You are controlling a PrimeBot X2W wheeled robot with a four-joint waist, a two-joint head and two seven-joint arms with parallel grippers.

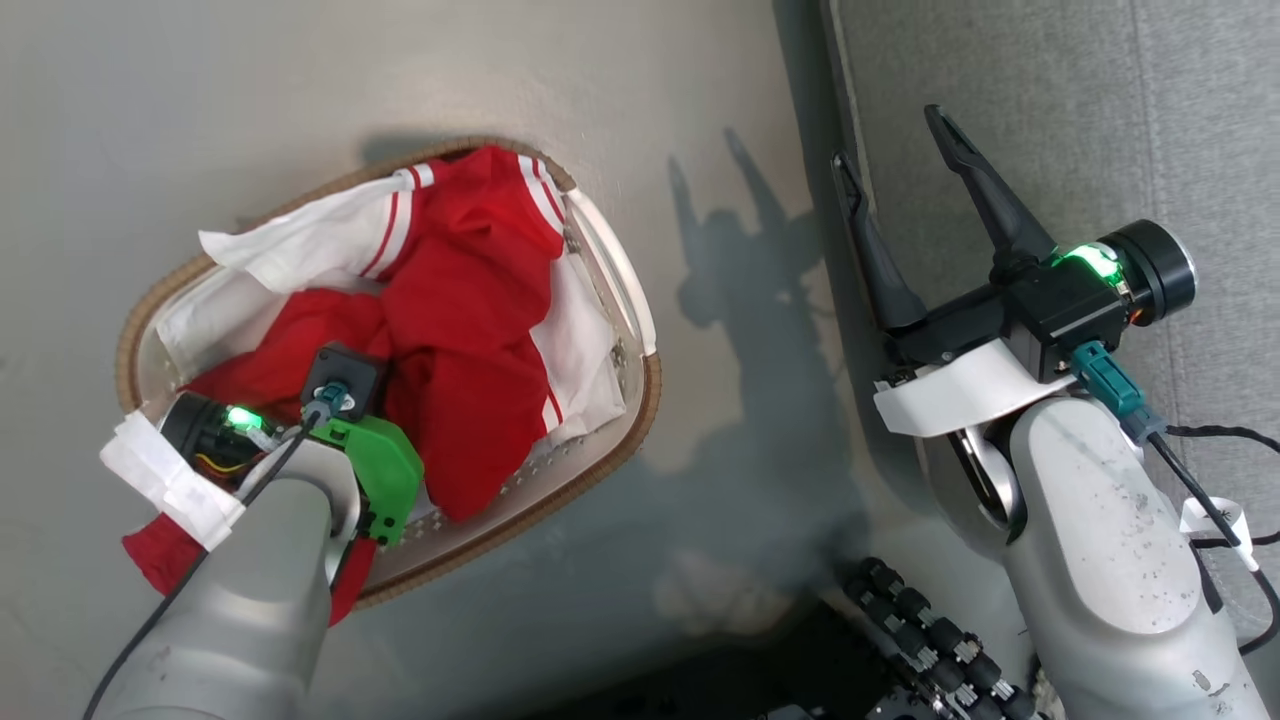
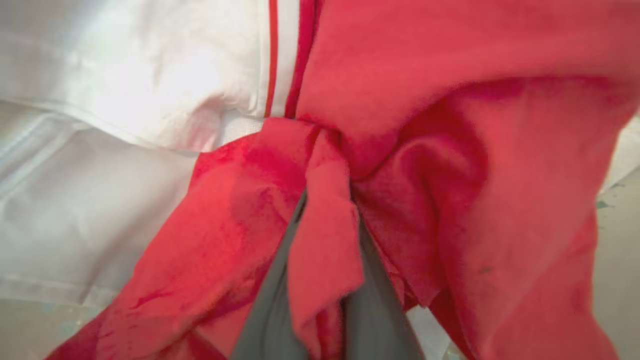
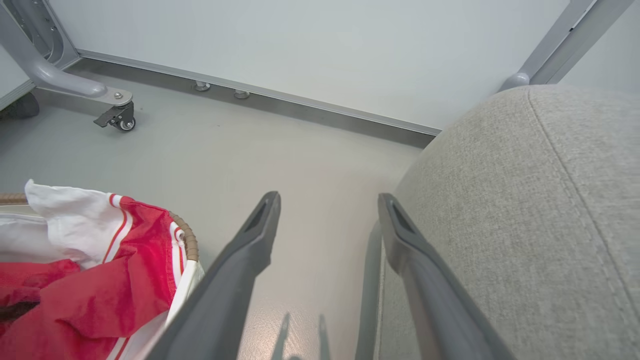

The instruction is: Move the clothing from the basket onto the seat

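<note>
Now we are clamping our left tool (image 2: pixel 327 210) on soft red-and-white clothing (image 1: pixel 470 300) inside the oval cream basket (image 1: pixel 645 390) for lifting; our right tool (image 1: pixel 890 135) is hovering, fingers apart, beside the grey fabric seat (image 1: pixel 1100 120).

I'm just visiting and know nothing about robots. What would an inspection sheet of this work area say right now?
Surface: pale grey floor, bare around the basket.
Job's things: red and white clothing heaped in the basket, one red piece hanging over its near rim; the seat beside it shows bare grey fabric.
Clutter: nothing seen.
Claws: left claw down in the basket, shut on a fold of red cloth; right claw open, holding nothing, at the seat's edge.
Cables: a black cable leaves the right wrist; another runs along the left arm.
Surroundings: white wall, grey frame on a caster.
</note>
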